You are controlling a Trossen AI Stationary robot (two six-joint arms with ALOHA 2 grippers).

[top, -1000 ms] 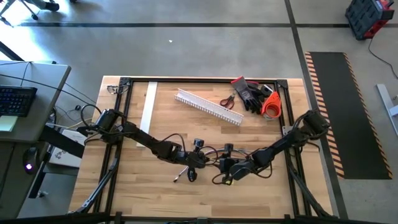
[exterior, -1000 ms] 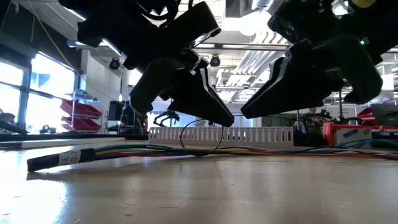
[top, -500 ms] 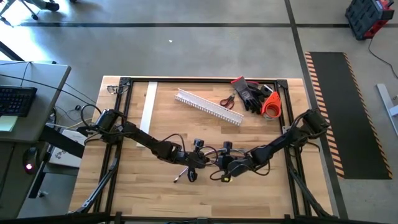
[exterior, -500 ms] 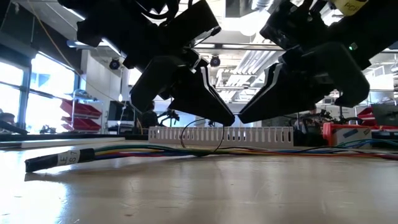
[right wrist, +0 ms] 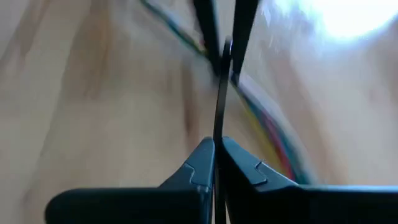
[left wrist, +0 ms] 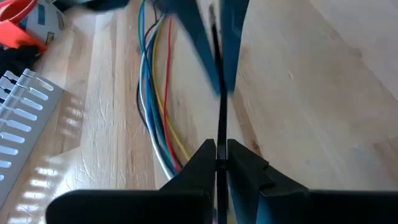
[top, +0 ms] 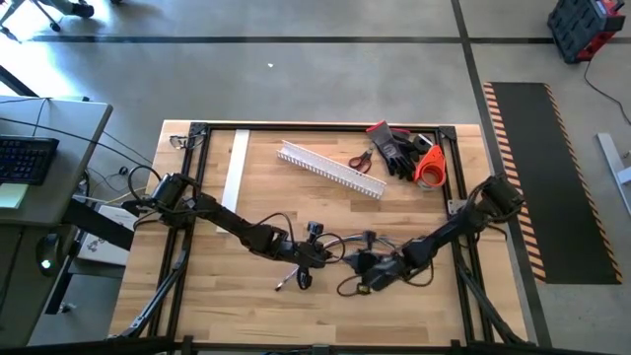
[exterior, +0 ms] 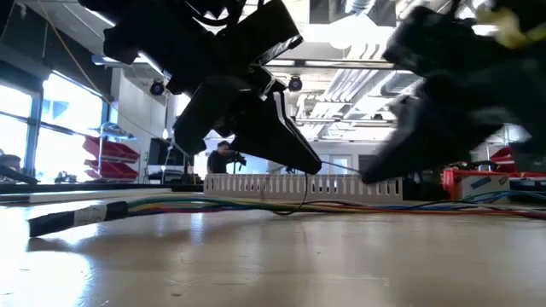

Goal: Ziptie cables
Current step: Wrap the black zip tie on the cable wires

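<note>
The cables (left wrist: 152, 106) are a bundle of coloured wires lying flat on the wooden table, seen in the low view as cables (exterior: 213, 205) with a black labelled sleeve end (exterior: 77, 217). A thin black zip tie (left wrist: 217, 112) runs between both grippers, and its loop (exterior: 303, 192) hangs down at the bundle. My left gripper (top: 330, 254) and my right gripper (top: 363, 266) face each other just above the bundle at the table's near middle. Both are shut on the tie. My left gripper pinches one end of the zip tie (left wrist: 218, 146) between its two fingertips, slanting down from the table's left. The strip runs straight on to the other gripper's fingers. My right gripper pinches the other end of the zip tie (right wrist: 217, 134) between its fingertips, slanting down from the table's right. The stretch between the grippers (exterior: 341, 170) is drawn straight, clear of the table.
A white comb-toothed duct (top: 330, 170), scissors (top: 360, 158), dark gloves (top: 399, 148) and an orange tape roll (top: 429, 168) lie at the far right. A white strip (top: 235, 177) lies far left. A person (exterior: 223, 158) stands in the room behind.
My right gripper first closed in on the left gripper, then pulled away fast toward the table's right. The zip tie between the grippers has been drawn straight and its hanging loop at the cables has narrowed. The bundle's sleeved end slid slightly.
</note>
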